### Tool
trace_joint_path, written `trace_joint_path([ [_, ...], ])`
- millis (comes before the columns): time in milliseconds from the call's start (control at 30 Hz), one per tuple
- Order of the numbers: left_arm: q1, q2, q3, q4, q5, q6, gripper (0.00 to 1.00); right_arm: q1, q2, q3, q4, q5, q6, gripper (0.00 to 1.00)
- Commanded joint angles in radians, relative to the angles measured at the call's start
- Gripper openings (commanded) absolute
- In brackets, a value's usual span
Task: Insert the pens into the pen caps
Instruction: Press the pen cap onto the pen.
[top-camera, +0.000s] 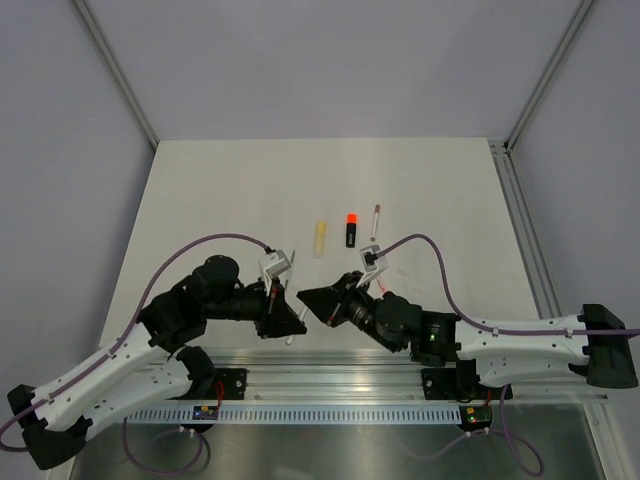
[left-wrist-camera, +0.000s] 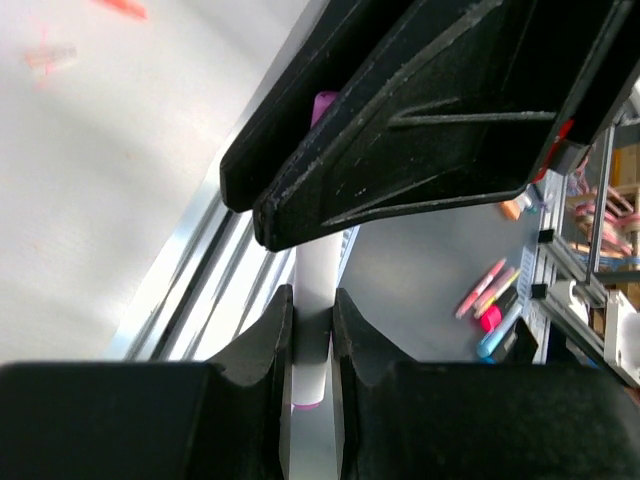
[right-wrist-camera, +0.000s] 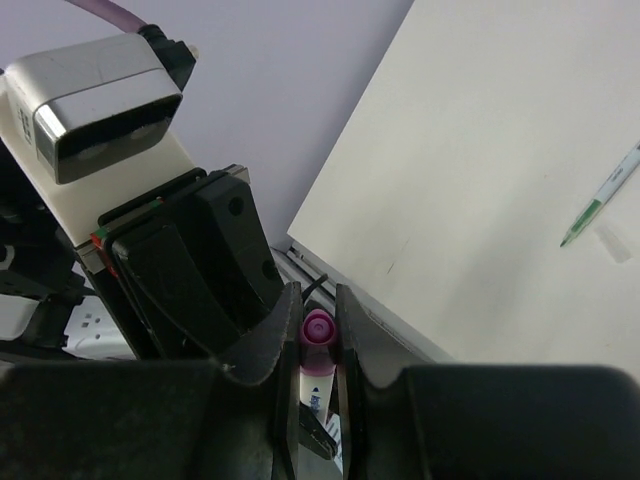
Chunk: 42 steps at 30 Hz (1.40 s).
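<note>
Step in hand: mating one pen with its cap, in the air over the near edge of the table (top-camera: 220, 200). Both arms meet nose to nose there.

- Left claw (left-wrist-camera: 312, 296): clenched on the white pen (left-wrist-camera: 316, 262), pads pressed to either side of the barrel partway along it. A pink end shows just below the pads. The barrel runs up and away until it passes behind the other arm's fingers.
- Right claw (right-wrist-camera: 316, 296): closed narrowly on the magenta cap (right-wrist-camera: 318, 330), which sits between the fingers just behind the tips. White barrel with some print shows directly under the cap, so cap and pen look joined or very nearly so. You cannot tell from any of the views whether the cap is fully seated.

My read is that this is the press-together stage for this pen. Your next move calls for the right claw to let go of the cap. Keep the left grip firm and the two wrists in line, because any angle between them would bend or jam the joint.

Waiting further out on the table, well apart from the arms:
- pale yellow highlighter (top-camera: 319, 238)
- black highlighter (top-camera: 351, 231) with an orange tip, just beside it
- thin pen (top-camera: 375, 221) to the right of that

Their caps are too small to pick out from above.
</note>
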<state>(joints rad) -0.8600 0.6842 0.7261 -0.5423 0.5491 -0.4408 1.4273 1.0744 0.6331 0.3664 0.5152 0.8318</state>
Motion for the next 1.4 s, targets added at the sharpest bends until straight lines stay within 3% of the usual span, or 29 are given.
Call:
trace_joint_path([
  [0, 0.049, -0.028, 0.026, 0.67, -0.167, -0.071, 0.0, 0.061, 0.03, 0.029, -0.213, -0.261, -0.026, 0.03],
  [133, 0.016, -0.04, -0.043, 0.719, -0.152, -0.114, 0.0, 0.013, 0.001, 0.131, -0.25, -0.204, -0.049, 0.26],
  [267, -0.014, -0.057, -0.085, 0.749, -0.159, -0.136, 0.0, -0.054, -0.036, 0.221, -0.311, -0.196, -0.103, 0.43],
  [467, -0.024, -0.083, -0.123, 0.766, -0.167, -0.15, 0.0, -0.116, -0.065, 0.329, -0.408, -0.184, -0.195, 0.56],
  [800, -0.028, -0.081, -0.151, 0.779, -0.163, -0.147, 0.0, -0.22, -0.077, 0.48, -0.584, -0.315, -0.298, 0.66],
  [1100, -0.037, -0.083, -0.134, 0.733, -0.192, -0.105, 0.0, -0.286, -0.039, 0.505, -0.6, -0.51, -0.315, 0.58],
  [1367, -0.039, -0.078, -0.114, 0.719, -0.201, -0.082, 0.0, -0.288, -0.03, 0.504, -0.595, -0.63, -0.315, 0.62],
])
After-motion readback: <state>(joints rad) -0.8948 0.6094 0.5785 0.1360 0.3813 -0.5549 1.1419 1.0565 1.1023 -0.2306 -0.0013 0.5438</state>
